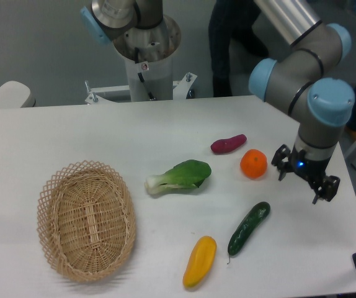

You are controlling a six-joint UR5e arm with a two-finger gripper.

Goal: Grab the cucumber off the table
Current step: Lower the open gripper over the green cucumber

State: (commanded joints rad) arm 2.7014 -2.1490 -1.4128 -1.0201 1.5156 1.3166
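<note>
The cucumber (pixel 249 228) is dark green and glossy. It lies diagonally on the white table (pixel 72 136), right of centre near the front, with its thin stem tip pointing to the front left. My gripper (pixel 304 180) hangs above the table's right side, up and to the right of the cucumber and apart from it. Its two black fingers are spread, and nothing is between them.
A yellow squash (pixel 200 261) lies just left of the cucumber. An orange (pixel 253 164) and a purple sweet potato (pixel 228 143) lie behind it. A bok choy (pixel 179 176) sits at the centre. A wicker basket (pixel 86 219) stands at the front left. The table's right edge is near the gripper.
</note>
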